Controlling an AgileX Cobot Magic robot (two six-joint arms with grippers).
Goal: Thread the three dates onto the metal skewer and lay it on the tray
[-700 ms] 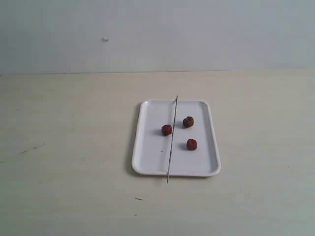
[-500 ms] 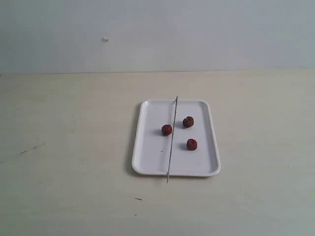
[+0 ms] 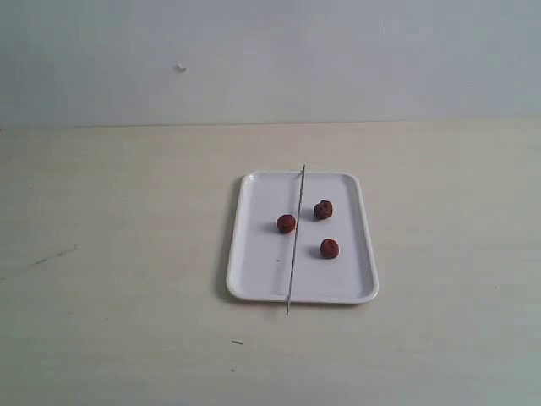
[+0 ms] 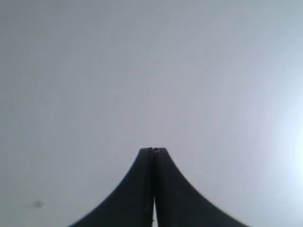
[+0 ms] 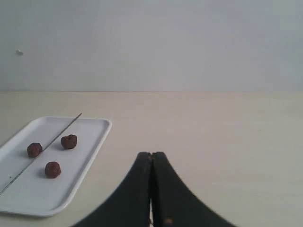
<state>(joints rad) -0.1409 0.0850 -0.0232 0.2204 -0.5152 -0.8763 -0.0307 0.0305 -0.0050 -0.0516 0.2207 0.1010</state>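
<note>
Three dates (image 3: 330, 249) lie loose on the white tray (image 3: 254, 262), and none of them is on the metal skewer (image 3: 295, 241) yet. That thin rod runs lengthwise down the tray. Its far tip crosses the far short edge, and its near tip pokes out past the near short edge onto the table (image 3: 127, 254).

One red date (image 3: 286, 223) sits on the left long edge's side of the skewer, right up against it. It may be touching the rod, but that is hard to call from here. On the other side, the browner date (image 3: 323, 210) sits a little closer to the far edge. The second red date sits nearer the near edge, and both are clear of the rod.

Over to the arms. The left gripper (image 4: 153, 150) has its dark fingers pressed together with nothing between them, against a plain pale background. The right gripper (image 5: 151, 154) is clenched just the same and empty, above bare table. In its wrist view the tray is well apart from it.
</note>
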